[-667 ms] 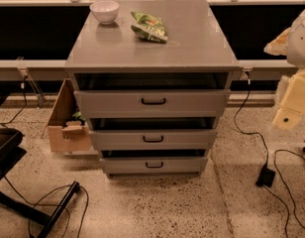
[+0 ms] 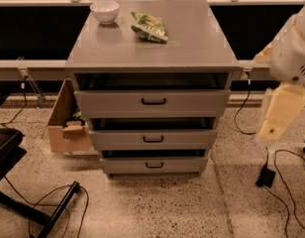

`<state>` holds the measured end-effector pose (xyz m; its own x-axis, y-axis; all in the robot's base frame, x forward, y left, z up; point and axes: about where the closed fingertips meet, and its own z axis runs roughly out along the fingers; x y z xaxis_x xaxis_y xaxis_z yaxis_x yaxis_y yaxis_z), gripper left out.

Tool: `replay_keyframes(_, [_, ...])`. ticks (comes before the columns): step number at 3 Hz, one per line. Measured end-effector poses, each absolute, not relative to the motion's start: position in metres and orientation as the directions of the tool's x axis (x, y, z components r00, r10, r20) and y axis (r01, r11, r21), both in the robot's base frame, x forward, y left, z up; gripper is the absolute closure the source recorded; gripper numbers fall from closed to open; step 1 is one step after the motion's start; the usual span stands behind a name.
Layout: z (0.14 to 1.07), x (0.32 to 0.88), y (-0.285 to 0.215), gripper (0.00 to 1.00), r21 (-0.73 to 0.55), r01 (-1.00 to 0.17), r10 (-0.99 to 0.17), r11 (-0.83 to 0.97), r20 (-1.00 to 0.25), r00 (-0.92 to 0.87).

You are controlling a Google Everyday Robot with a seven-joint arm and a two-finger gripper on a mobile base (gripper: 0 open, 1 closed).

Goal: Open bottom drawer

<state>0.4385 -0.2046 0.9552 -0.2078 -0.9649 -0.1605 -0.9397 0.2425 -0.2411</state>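
The grey cabinet (image 2: 152, 48) stands left of the gripper (image 2: 274, 120), which hangs well apart from it at the right edge; the claw is open. The bottom drawer (image 2: 182, 165), lowest of three, lies down-left of the claw. Up-left of the claw are a green bag (image 2: 149, 27) and a white bowl (image 2: 104, 11).

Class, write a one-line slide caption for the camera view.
Claw hangs right of the grey cabinet, clear of the bottom drawer, bowl and snack bag on top.
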Motion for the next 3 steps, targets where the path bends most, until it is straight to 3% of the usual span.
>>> replay_keyframes(3, [0.748, 0.425, -0.205, 0.00, -0.174, -0.974, -0.985, 0.142, -0.124, -0.122])
